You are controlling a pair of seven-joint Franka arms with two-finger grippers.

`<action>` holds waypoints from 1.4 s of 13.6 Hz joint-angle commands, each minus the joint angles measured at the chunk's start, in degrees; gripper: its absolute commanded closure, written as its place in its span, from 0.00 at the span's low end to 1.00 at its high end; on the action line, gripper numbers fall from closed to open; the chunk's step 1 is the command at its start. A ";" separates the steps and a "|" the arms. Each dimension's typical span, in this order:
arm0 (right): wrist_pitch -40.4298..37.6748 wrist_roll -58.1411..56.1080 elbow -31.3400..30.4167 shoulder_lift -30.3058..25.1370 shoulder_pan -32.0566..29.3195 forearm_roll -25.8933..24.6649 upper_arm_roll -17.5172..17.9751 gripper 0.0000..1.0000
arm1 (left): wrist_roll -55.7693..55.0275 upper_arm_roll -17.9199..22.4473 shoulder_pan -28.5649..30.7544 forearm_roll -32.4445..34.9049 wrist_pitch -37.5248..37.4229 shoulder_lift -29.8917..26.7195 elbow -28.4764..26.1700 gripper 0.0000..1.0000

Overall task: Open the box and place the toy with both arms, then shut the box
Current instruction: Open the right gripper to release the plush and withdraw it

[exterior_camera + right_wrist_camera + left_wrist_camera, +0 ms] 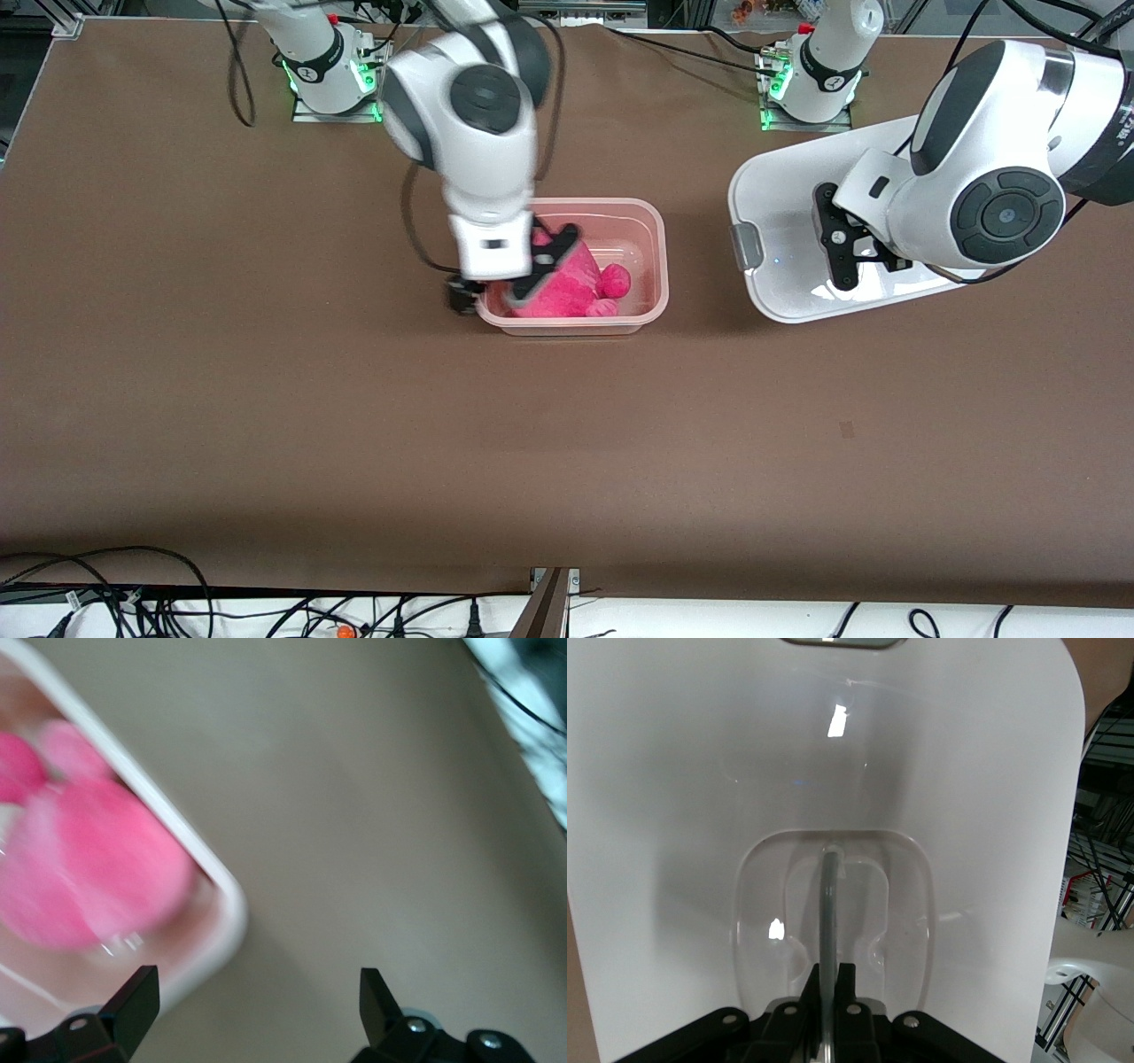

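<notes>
The pale-pink box (pixel 654 232) stands open at the middle of the table, with the bright-pink toy (pixel 576 282) inside it, at the end toward the right arm. My right gripper (pixel 503 279) is open and empty over that end's rim. In the right wrist view its fingers (pixel 142 985) straddle the box corner (pixel 221 904) and bare table, with the toy (pixel 97 868) inside the rim. The white lid (pixel 788 204) is off the box, toward the left arm's end of the table. My left gripper (pixel 846 270) is shut on its clear handle (pixel 829 904), and the lid (pixel 921 753) fills the left wrist view.
The brown table (pixel 354 425) is bare nearer the front camera. One grey clip (pixel 744 245) shows on the lid's edge facing the box. Cables (pixel 133 594) hang along the table's front edge. The arm bases (pixel 328 71) stand at the table's back.
</notes>
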 commanded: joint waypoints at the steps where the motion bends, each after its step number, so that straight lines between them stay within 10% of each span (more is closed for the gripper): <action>1: -3.50 -0.26 -2.24 -5.61 -0.14 6.13 -8.17 0.00 | -1.76 -0.13 -4.47 -4.50 0.25 0.53 1.07 1.00; 5: -9.58 -1.86 -6.78 -13.06 -4.17 13.99 -16.56 0.00 | -11.35 -0.05 -14.13 -7.77 15.17 2.46 0.98 1.00; 13: -8.71 13.34 -25.76 -31.43 -38.53 9.95 13.04 0.00 | -15.01 0.30 -30.22 -0.48 38.49 12.58 -0.16 1.00; 19: -8.70 14.06 -26.32 -32.96 -39.61 7.05 14.30 0.00 | -26.03 0.30 -33.05 6.73 38.58 16.70 -0.16 1.00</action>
